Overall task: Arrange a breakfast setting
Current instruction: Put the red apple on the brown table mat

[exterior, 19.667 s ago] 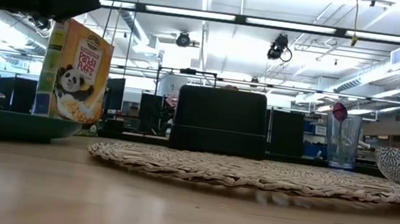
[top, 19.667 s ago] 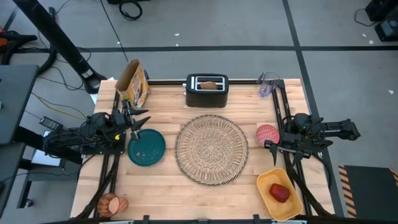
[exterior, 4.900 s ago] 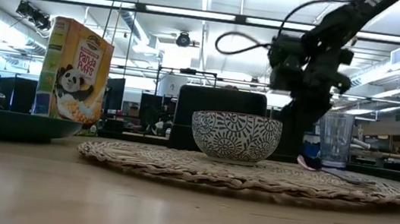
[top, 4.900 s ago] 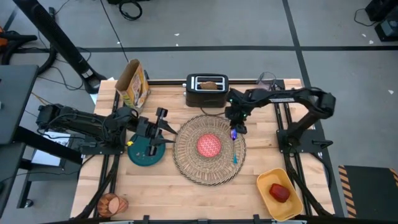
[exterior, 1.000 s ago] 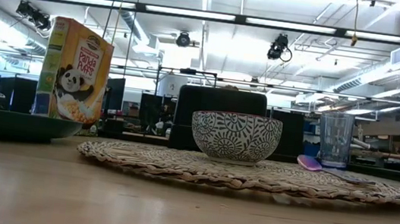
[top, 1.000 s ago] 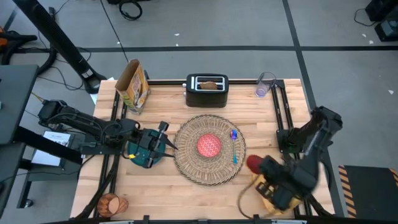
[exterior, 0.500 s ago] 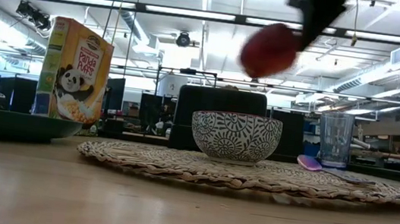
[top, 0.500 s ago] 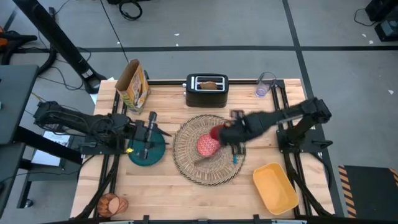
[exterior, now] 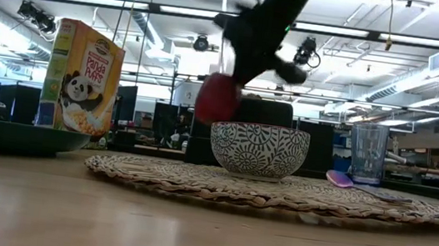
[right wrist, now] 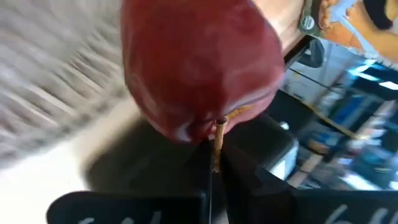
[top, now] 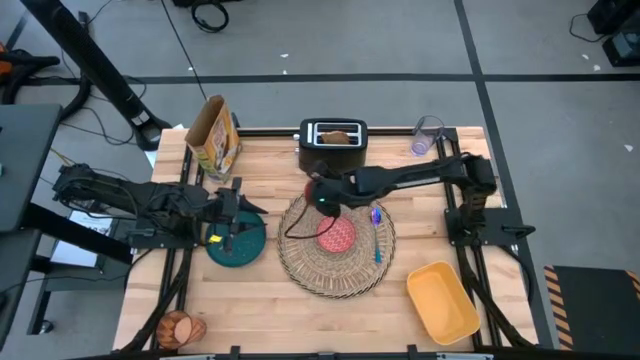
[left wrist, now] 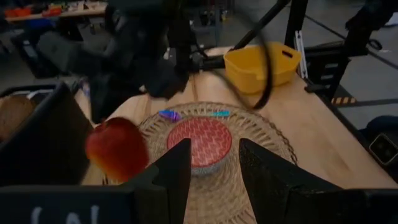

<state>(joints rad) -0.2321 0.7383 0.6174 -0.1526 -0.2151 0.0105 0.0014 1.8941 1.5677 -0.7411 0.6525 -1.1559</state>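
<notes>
The round straw placemat (top: 300, 250) lies mid-table with the small red bowl (top: 337, 236) at its centre and a blue spoon (top: 378, 232) to the bowl's right. My right gripper (top: 318, 194) is above the mat's far left rim, shut on the red apple (exterior: 218, 98), which is left of the bowl (exterior: 258, 150). The teal plate (top: 245, 250) sits left of the mat; my left gripper (left wrist: 211, 167) hovers over it, open and empty. A toast slice (top: 338, 137) sticks up from the black toaster (top: 333, 150). My right gripper pinches the apple's thin brown stem (right wrist: 216, 138) between its two shut fingers (right wrist: 244, 179). The arm reaches in from the table's right, slanting down. The apple (right wrist: 199, 68) hangs from the stem, lifted clear of the mat, higher than the bowl's rim.
A cereal box (top: 215, 135) stands at the far left and a clear cup (top: 427, 136) at the far right. A yellow bin (top: 445, 306) sits at the near right corner. A round wooden thing (top: 181, 326) lies at the near left corner.
My right gripper has swung with the apple from the yellow bin at the near right, across the placemat, to above the mat's far left rim, rolling its wrist and sinking. My left gripper has drawn back toward the table's left over the teal plate and tipped up toward level.
</notes>
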